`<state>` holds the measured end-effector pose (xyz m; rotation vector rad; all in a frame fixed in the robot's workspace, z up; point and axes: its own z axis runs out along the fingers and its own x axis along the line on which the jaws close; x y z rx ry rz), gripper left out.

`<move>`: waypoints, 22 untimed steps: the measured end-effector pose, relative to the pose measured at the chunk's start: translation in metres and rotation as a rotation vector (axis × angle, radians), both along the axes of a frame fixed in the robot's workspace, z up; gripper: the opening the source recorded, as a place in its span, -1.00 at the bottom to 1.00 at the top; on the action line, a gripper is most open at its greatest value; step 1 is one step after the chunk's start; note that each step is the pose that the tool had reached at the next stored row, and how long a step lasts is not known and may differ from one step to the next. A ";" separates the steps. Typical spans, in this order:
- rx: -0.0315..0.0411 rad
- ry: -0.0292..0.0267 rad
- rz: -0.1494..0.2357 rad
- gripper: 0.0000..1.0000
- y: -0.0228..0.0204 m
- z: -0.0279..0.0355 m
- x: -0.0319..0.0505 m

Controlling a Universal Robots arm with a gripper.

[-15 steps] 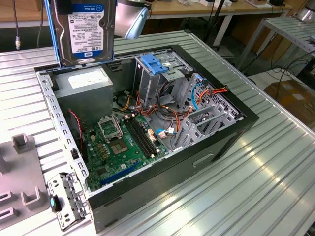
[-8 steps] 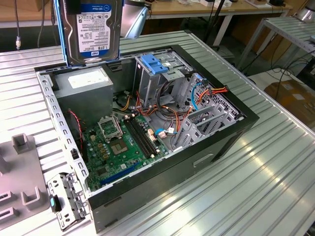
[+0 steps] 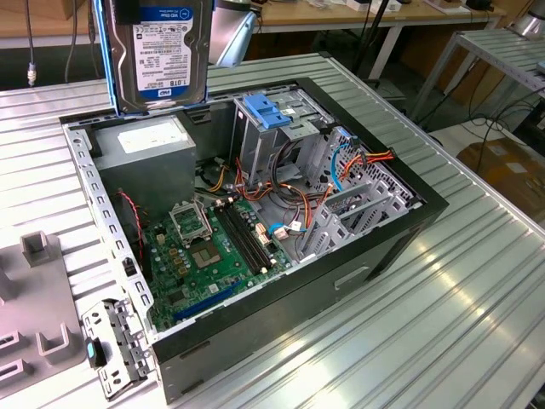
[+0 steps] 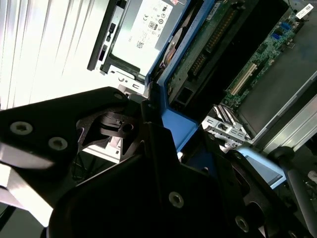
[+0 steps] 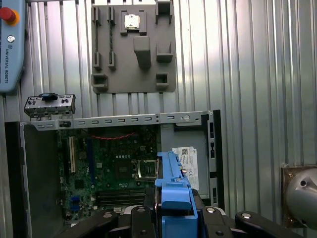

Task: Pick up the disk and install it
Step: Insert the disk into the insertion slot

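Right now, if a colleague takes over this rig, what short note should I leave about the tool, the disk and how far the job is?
Tool: shut on the disk, gripping the end of its blue carrier, as seen in the first wrist view.
Disk: in the air, held upright above the power supply end of the open computer case.
Done: the pick-up.
Left: the install; the disk is not in the case yet. The drive cage with the light-blue latch plate stands to the exterior view's right of the disk.
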<state>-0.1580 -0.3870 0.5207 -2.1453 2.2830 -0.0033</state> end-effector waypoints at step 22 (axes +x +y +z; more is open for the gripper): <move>0.0000 0.0000 0.000 -0.25 -0.0123 0.0000 0.0038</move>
